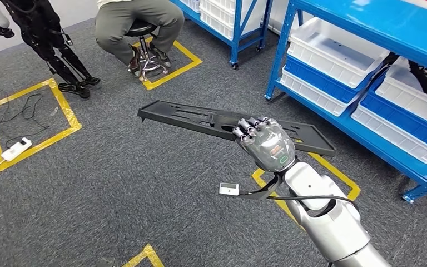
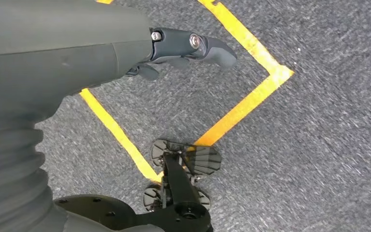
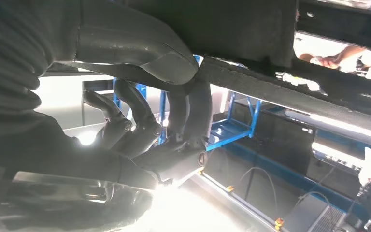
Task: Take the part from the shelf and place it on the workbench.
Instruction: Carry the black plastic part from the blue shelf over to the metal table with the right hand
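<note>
**Part in right hand, held over the carpet**

Part: long flat black plastic panel with cut-outs, held level above the grey carpet, clear of the shelf.

Fingers of the right hand curl over the panel's near edge, toward its right end. Right wrist view, from under the panel: dark fingers hooked up around the panel's edge, thumb lying along the underside. Grip looks firm. Head view gives only the back of the hand and the silver forearm.

Left hand, left wrist view: hanging over the carpet, holding nothing, one finger out nearly straight; the other fingers mostly hidden behind the cover, so cannot tell how they lie.

Around: blue shelf to the right, with white bins and blue bins. Yellow tape squares on the floor; a white power strip and black cable inside one. A person sits on a stool beyond the panel. A second, dark robot's legs stand far left.
</note>
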